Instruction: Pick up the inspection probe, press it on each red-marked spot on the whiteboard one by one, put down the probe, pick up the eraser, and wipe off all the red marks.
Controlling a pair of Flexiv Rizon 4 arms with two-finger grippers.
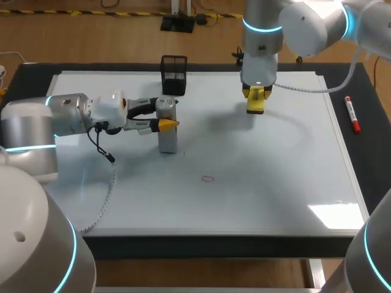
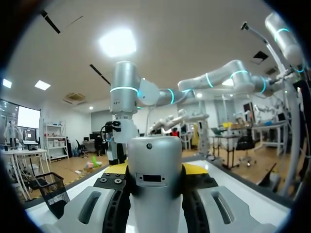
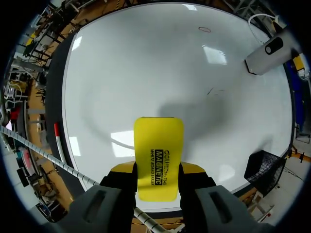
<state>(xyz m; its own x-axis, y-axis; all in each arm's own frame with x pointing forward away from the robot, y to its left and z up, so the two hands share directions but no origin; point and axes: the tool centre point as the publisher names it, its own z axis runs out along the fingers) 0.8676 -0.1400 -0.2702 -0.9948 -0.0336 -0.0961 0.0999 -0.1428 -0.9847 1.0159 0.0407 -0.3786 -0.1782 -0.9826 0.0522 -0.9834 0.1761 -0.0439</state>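
Observation:
My left gripper (image 1: 164, 124) is shut on the grey inspection probe (image 1: 167, 131), which stands upright on the left part of the whiteboard (image 1: 275, 183). In the left wrist view the probe (image 2: 156, 174) fills the space between the yellow-tipped fingers (image 2: 115, 170). My right gripper (image 1: 256, 97) is shut on the yellow eraser (image 1: 255, 104) over the board's far right part; its shadow falls to the left. The right wrist view shows the eraser (image 3: 158, 155) clamped between the fingers. One small red ring mark (image 1: 208, 179) lies near the board's centre, also seen as the red mark (image 3: 204, 29).
A black mesh basket (image 1: 174, 74) stands at the board's far edge, just behind the probe. A red marker pen (image 1: 352, 114) lies on the dark table strip right of the board. My left arm's cable (image 1: 104, 149) hangs down to the board.

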